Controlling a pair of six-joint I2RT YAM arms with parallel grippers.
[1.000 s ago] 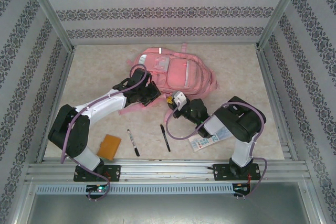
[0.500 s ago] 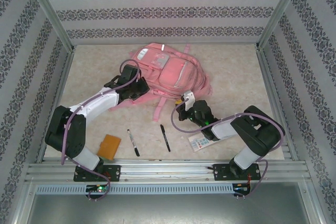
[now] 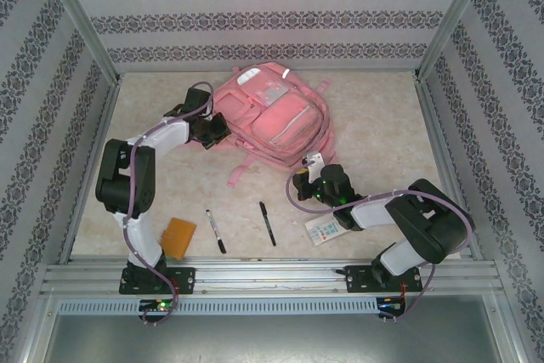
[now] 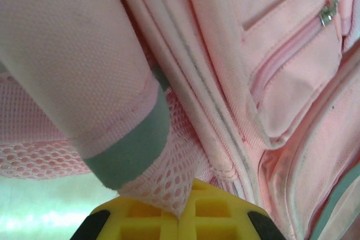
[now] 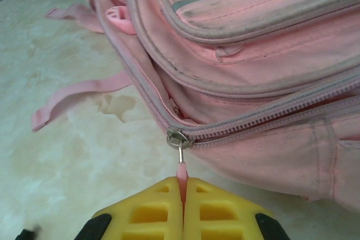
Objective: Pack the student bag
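Above the tabletop, the overhead view has the student bag lying flat between my two pincers. Its long axis slants from my left pincer at its left side down to my right pincer at its near corner. Behind both pincers, well apart from the bag, lie a pen, a second pen, an orange pad and a printed card partly under my right arm. The card's print is too small to read.

Through the left wrist camera, my left pincer's yellow tips are pressed together on a fold of pink mesh at the bag's side, just below a grey-edged flap. The pockets rise straight ahead, with a metal zip tab far ahead to the right. I see no brand or label.

Through the right wrist camera, my right pincer is clamped on the thin pink pull tab, which hangs from the slider directly ahead. The zip track runs from the slider off to the pincer's right. I judge the coming pull must follow that line rather than come straight back. My right arm holds the tab while my left grips the left side. A loose strap trails to the pincer's left.
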